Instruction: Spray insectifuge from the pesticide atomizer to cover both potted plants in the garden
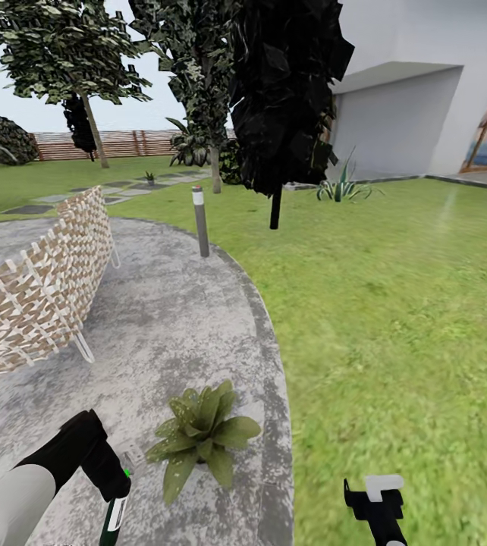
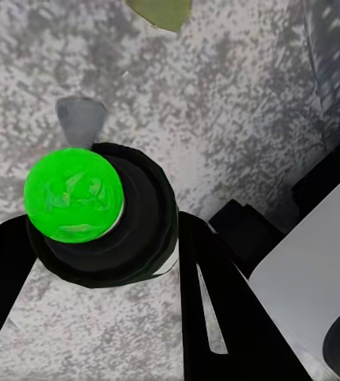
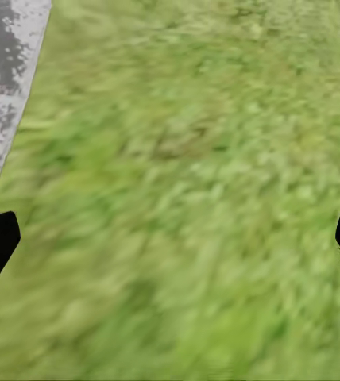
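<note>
**Pesticide atomizer in my left grip, first plant just ahead**

Pesticide atomizer sits between the fingers of my left gripper, and I judge the hold firm: in the left wrist view the dark round body fills the gap between my black fingers, with a bright green cap or dot on top and a small grey nozzle pointing out over the gravel. The head view shows the bottle low beside my left forearm, its dark body hanging below the grip with a pale label. I carry it that way, I think, so the nozzle faces forward and down toward what I mean to spray.

One potted plant stands on the grey gravel patio just beside that gripper, its pointed green leaves spread in a low rosette, so the spray has little way to travel. A leaf tip of it pokes into the left wrist view. The second plant I cannot pick out with any certainty.

My right gripper hangs over the lawn with its fingers spread wide and nothing between them; it is held clear, doing no work.

A woven wicker chair stands on the patio beyond, and a short bollard lamp at its edge.

As for writing, the label on the bottle is too small and blurred to read, and I see no brand anywhere.
</note>
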